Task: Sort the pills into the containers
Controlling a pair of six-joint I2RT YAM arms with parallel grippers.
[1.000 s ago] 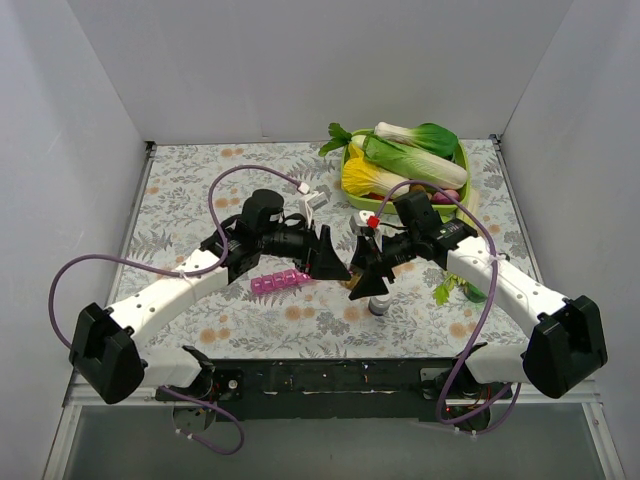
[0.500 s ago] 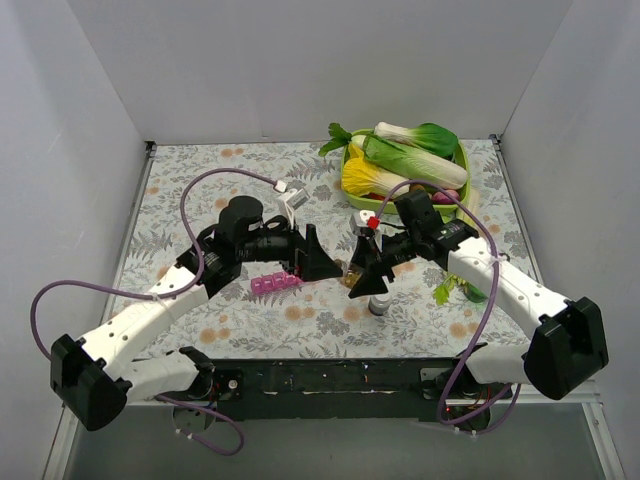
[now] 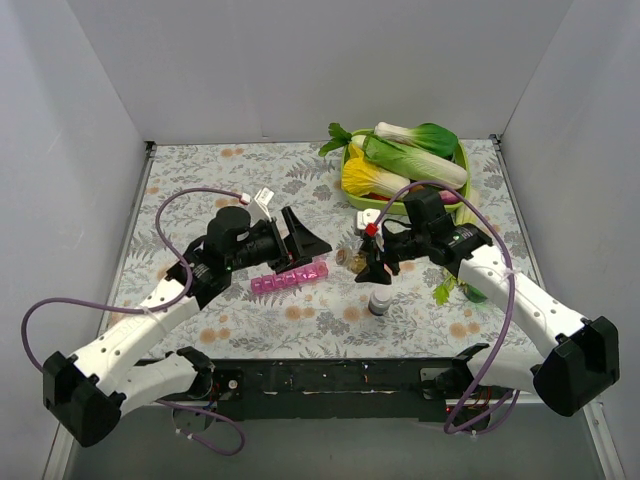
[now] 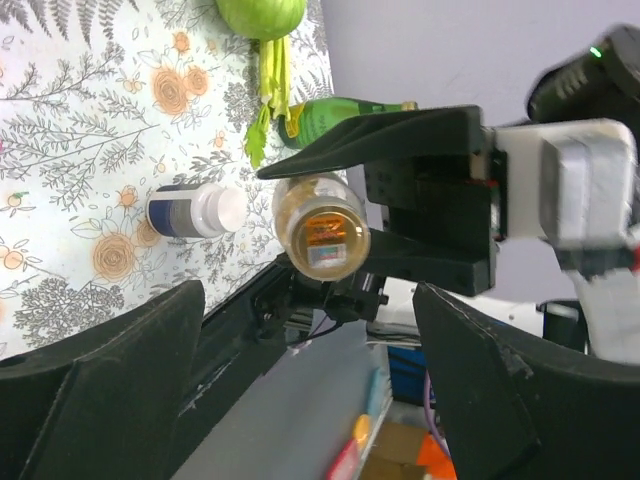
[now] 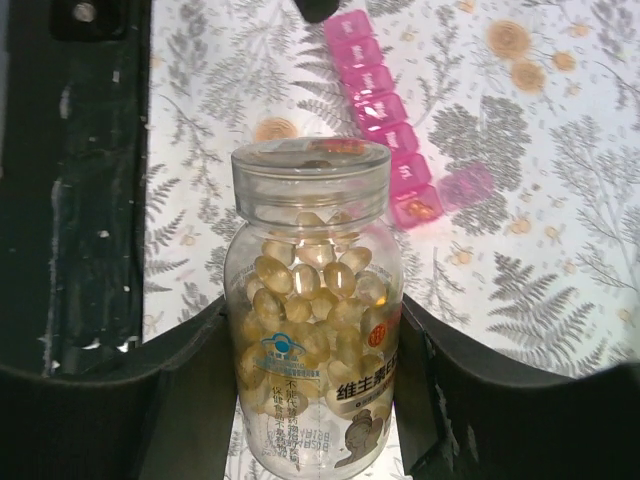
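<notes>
The pink pill-organiser strip lies on the floral table between the arms. It also shows in the right wrist view, with its near end compartment's lid open. My right gripper is shut on a clear bottle of yellow capsules, held on its side just right of the strip's end. The left wrist view shows that bottle end-on. My left gripper is open and empty, above the strip's right part and pointing at the bottle.
A small white-capped bottle stands upright near the front, below the right gripper. A green tray of vegetables stands at the back right. Green leafy items lie by the right arm.
My left gripper has drawn back to the left, away from the capsule bottle. My right gripper has shifted slightly up and right with the bottle still in it.
</notes>
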